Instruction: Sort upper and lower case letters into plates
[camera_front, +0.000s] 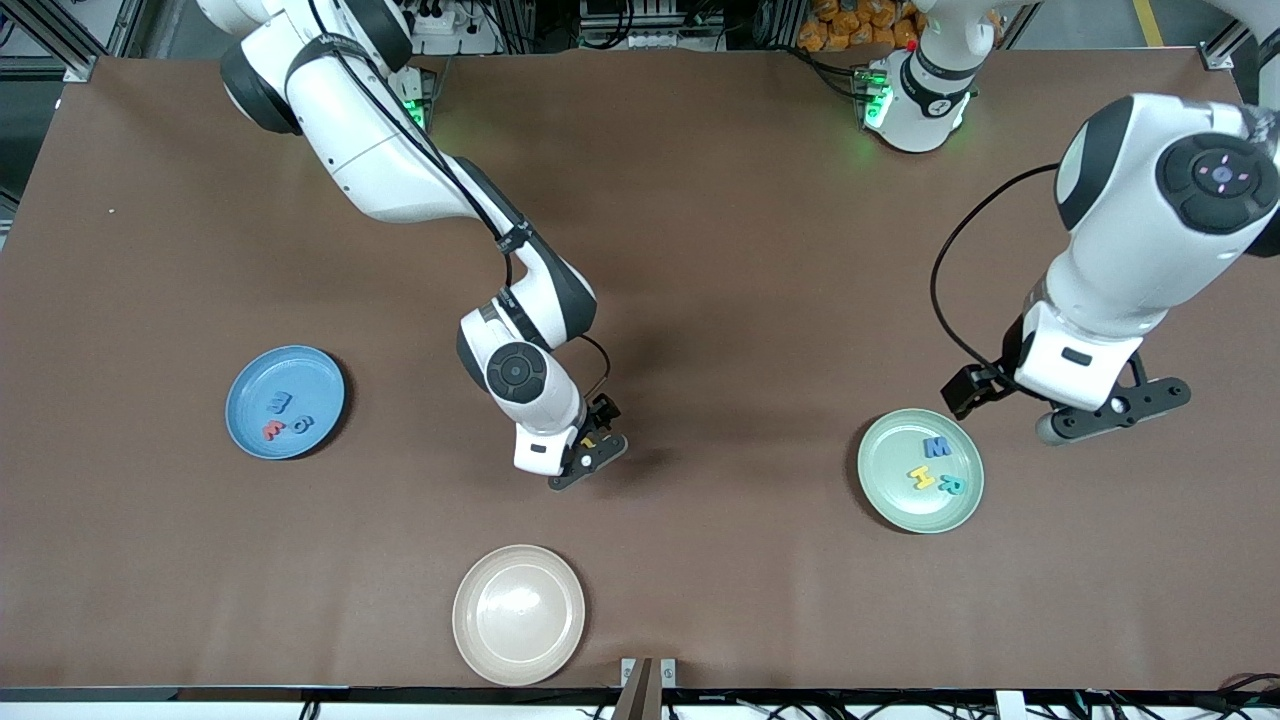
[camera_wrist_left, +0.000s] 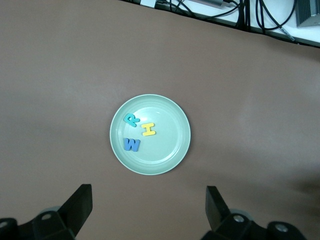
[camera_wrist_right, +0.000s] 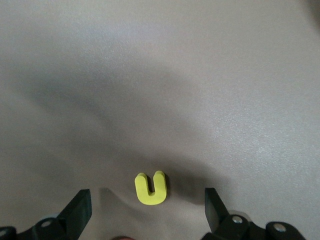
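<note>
Table: the wide brown table top (camera_front: 700, 250) carries three round dishes and the loose toy letters.
Plates: the bright blue round plate (camera_front: 240, 425) lies toward the right arm's end with a few small letters in it; the pale mint green round plate (camera_front: 885, 495) lies toward the left arm's end, holding a blue M-like letter (camera_wrist_left: 131, 145), a yellow H (camera_wrist_left: 149, 130) and a teal R (camera_wrist_left: 131, 119). A beige-cream round plate (camera_front: 518, 614) lies bare, nearer to the front camera than the yellow letter.
Right arm: bent down steeply, wrist pointing at the table; the right gripper (camera_front: 592, 445) hangs low just over the yellow letter.
Left arm: is moving, with the left gripper (camera_front: 1060, 410) raised beside the mint plate, fingers spread, holding nothing.
Key relation: the small chunky yellow U-shaped foam letter (camera_wrist_right: 150, 188) lies flat on the table between the right gripper's spread fingers (camera_wrist_right: 75, 210), touching neither; its two prongs point away from the wrist, so the jaws would close across its width.
Nearer arm: the right, by far.
Judgement: a short straight descent and a pinch seem all that remains before lifting.
</note>
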